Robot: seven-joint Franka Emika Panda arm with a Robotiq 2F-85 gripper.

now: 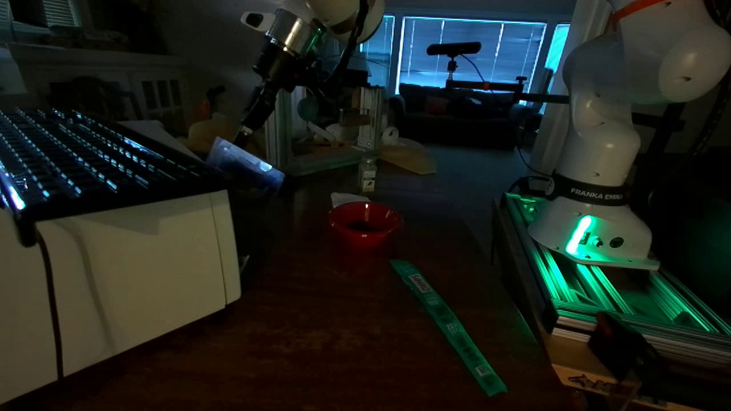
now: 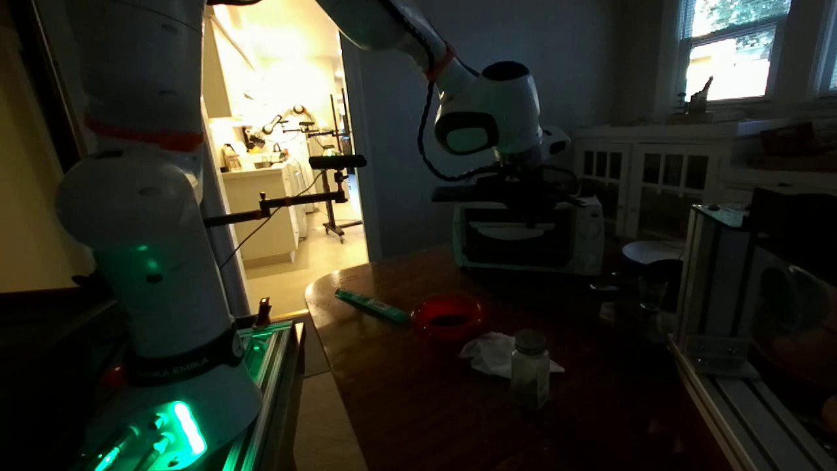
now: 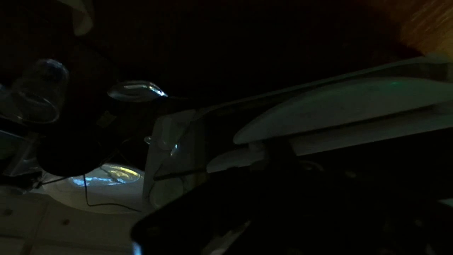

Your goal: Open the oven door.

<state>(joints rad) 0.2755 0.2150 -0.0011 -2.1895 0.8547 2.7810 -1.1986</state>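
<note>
Hanging by the front of the oven (image 1: 137,268), the tool (image 1: 244,136) pointed down at the door (image 1: 244,164), which leaned out just below it, long side along the oven's front. I couldn't tell whether the tool was pinching the handle (image 3: 371,131).

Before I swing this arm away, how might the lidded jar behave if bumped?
The jar would probably tip fairly easily, standing clearly taller than it is wide. Its see-through sides suggest glass, so it may be fragile.
</note>
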